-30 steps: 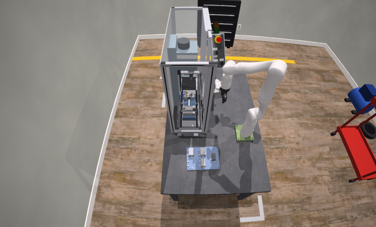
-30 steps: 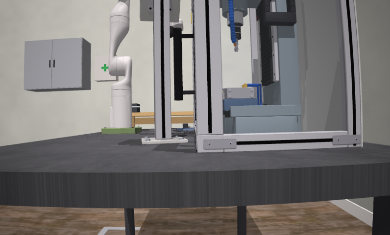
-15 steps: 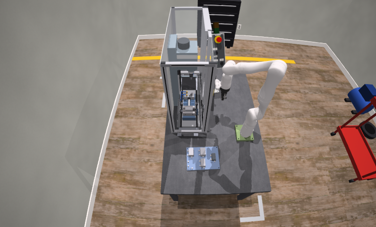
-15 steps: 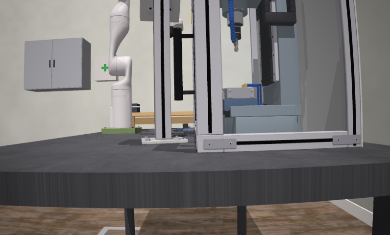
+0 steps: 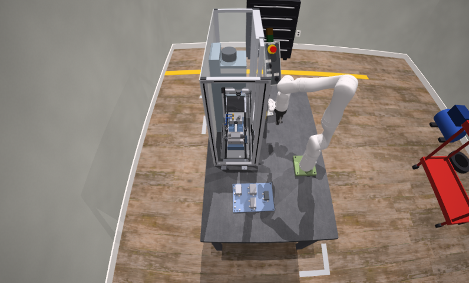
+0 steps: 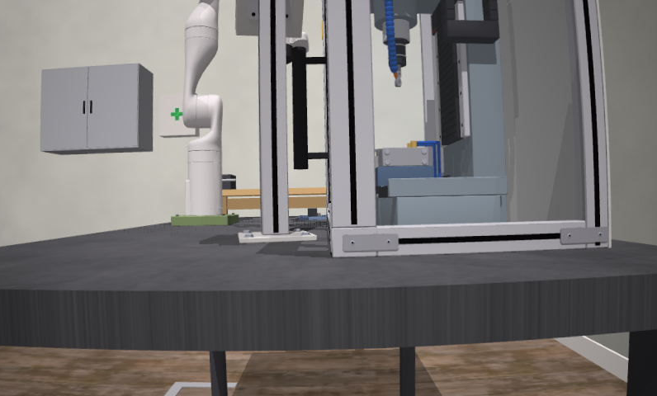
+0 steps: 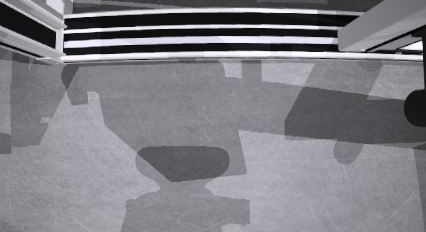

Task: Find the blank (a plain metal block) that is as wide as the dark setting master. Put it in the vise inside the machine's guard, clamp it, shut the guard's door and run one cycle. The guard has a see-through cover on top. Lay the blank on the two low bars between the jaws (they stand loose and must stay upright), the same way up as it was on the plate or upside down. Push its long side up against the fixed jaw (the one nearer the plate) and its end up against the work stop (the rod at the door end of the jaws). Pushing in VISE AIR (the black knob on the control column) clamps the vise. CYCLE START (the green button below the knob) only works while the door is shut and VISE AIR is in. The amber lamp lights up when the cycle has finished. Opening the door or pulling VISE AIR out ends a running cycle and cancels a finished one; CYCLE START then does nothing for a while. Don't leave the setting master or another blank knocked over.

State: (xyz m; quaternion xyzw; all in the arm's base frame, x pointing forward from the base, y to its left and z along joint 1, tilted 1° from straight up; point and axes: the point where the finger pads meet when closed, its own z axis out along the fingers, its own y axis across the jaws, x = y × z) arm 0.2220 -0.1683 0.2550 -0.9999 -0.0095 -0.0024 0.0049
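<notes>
Black jaws of the white arm, together, pointing down beside the tall grey-framed guard; dark rectangular setting master on the blue plate, with three lighter metal blocks.

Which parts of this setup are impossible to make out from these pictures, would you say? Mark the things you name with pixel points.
- Blank (image 5: pixel 253 202) widths versus the dark setting master (image 5: pixel 266 195): top view, too small.
- Upper arm: exterior view, cut off by the top edge.
- Control column labels: top view, too small.
- Jaws: wrist view, out of frame.
</notes>
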